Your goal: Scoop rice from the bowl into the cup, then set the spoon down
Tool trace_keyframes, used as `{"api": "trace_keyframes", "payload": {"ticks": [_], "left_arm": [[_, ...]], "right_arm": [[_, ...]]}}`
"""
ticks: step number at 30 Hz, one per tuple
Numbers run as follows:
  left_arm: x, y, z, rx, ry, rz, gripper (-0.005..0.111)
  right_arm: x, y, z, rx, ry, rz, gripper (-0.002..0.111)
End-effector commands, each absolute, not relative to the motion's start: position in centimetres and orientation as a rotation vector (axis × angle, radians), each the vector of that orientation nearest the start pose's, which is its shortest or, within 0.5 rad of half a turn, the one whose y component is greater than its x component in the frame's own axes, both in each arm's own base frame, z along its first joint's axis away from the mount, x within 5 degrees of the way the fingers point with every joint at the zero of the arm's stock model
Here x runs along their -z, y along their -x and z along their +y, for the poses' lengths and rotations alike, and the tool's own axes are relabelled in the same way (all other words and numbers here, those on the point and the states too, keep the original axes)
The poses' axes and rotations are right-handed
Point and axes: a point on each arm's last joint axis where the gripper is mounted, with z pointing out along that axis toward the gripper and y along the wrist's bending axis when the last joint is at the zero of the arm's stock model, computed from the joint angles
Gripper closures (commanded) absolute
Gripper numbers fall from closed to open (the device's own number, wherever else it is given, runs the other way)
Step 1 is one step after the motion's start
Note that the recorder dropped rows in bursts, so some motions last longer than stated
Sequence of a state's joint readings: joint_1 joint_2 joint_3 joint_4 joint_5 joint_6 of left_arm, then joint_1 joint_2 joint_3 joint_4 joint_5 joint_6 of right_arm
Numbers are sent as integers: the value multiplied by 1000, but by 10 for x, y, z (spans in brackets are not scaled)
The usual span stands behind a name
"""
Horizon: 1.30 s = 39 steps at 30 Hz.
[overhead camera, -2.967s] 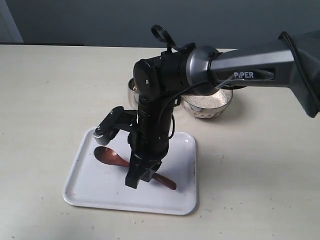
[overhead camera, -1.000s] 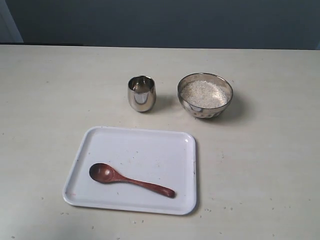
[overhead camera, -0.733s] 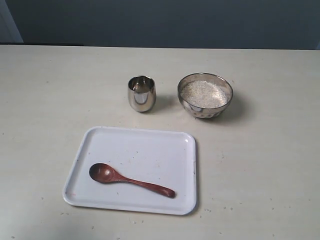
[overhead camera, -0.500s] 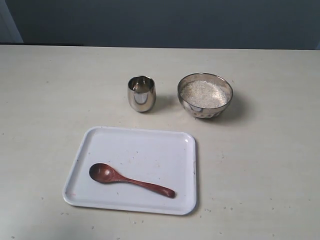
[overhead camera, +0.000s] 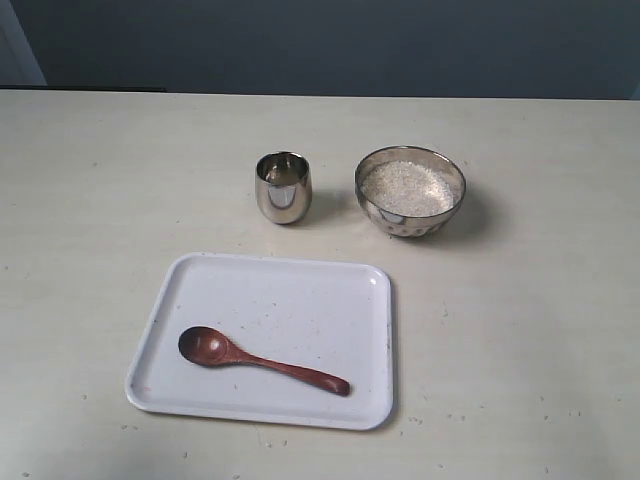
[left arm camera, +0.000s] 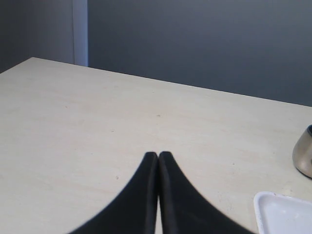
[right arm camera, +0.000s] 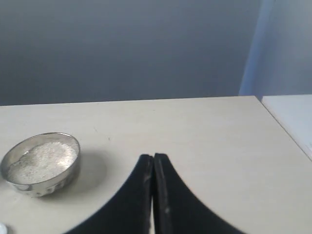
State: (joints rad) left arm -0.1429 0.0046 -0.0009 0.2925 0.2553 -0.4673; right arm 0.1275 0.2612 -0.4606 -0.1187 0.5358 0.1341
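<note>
In the exterior view neither arm shows. The wooden spoon [overhead camera: 255, 358] lies flat in the white tray [overhead camera: 300, 295], close along the tray's near edge, with its oval end toward the tray's near left corner. The tray sits by the near edge of the bench [overhead camera: 90, 200]. The steel cup [overhead camera: 283, 187] and the steel bowl [overhead camera: 410, 222] stand apart from each other, nearer the far edge, and the bowl is full of rice [overhead camera: 408, 185]. You cannot tell from here whether the cup holds any. Loose grains [overhead camera: 430, 416] dot the bench by the tray.

In the left wrist view your left gripper [left arm camera: 158, 155] has its jaws pressed together on nothing, over the bench.

In the right wrist view your right gripper [right arm camera: 153, 157] is likewise closed and empty, well apart from the bowl.

The job looks finished, so the main risk is a needless return. If you do go back for the spoon, its glossy, tapering handle lying flat would likely skid or drag the tray, and a low sweep could tip the narrow cup
</note>
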Motion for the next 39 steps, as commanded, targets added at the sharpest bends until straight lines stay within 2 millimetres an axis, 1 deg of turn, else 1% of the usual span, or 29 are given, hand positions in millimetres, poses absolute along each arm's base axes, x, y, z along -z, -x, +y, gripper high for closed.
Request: {"api": "trace_keyframes", "payload": {"ticks": [1, 4, 15, 17, 23, 28, 39], "left_arm": [[-192, -56, -1, 179, 88, 1722, 106], [-192, -56, -1, 179, 88, 1722, 106], [-192, -56, -1, 173, 83, 1719, 106], [-192, -56, -1, 173, 83, 1719, 106], [-192, -56, -1, 173, 83, 1719, 106], [-192, -56, -1, 173, 83, 1719, 106], [-192, -56, -1, 173, 83, 1719, 106]], "right_arm": [[-257, -48, 0, -69, -64, 1751, 108], [-238, -44, 0, -99, -112, 1694, 108], [-191, -55, -3, -103, -222, 1730, 108], [-192, -55, -3, -104, -235, 1700, 108], [-192, -55, -4, -77, -226, 1707, 108], [-186, -54, -3, -77, -231, 1774, 108], [-185, -54, -3, -85, -236, 1776, 108]]}}
